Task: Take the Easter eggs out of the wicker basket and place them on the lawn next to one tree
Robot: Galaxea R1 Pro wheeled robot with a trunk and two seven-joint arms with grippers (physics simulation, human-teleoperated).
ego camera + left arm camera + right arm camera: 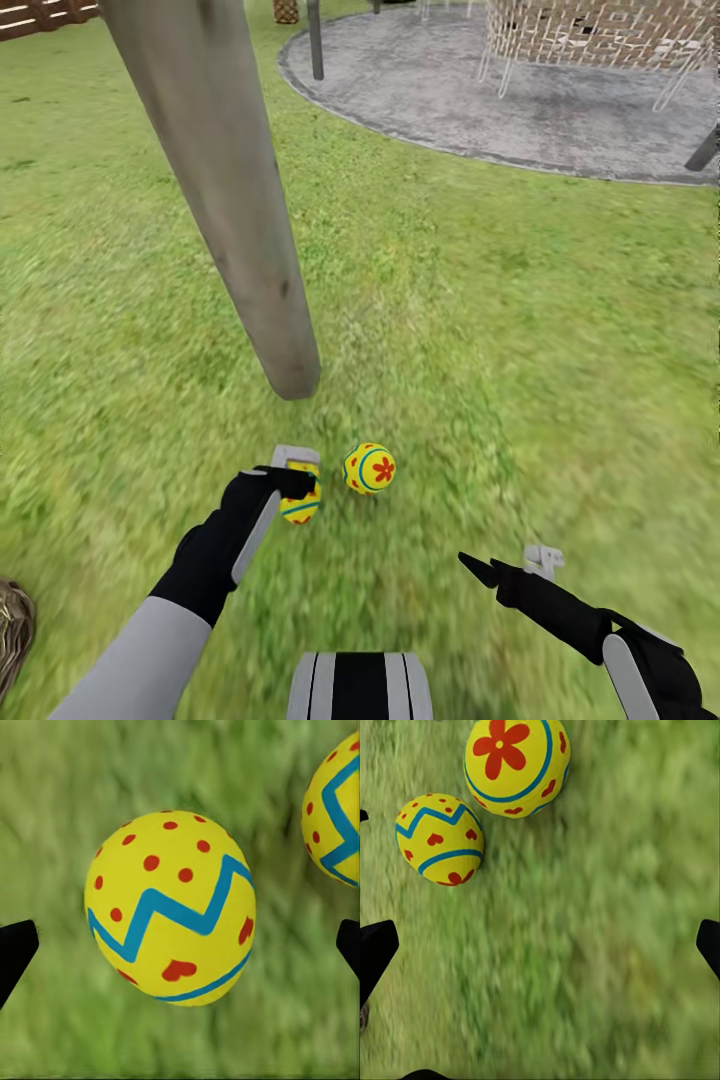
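Beside tree (225,200), zigzag egg (171,917) tilted, flower egg (369,468) flower-up

Simulated back garden. Green lawn (520,330) with yellowish patches fills most of the head view, a tree trunk (225,190) rises out of it, a grey round paved patio (480,95) with pale woven seats (590,35) sits behind, and a brown slatted fence (40,15) is at the far corner.

Two Easter eggs (369,468) lie on the lawn (520,330) beside the tree (230,190).
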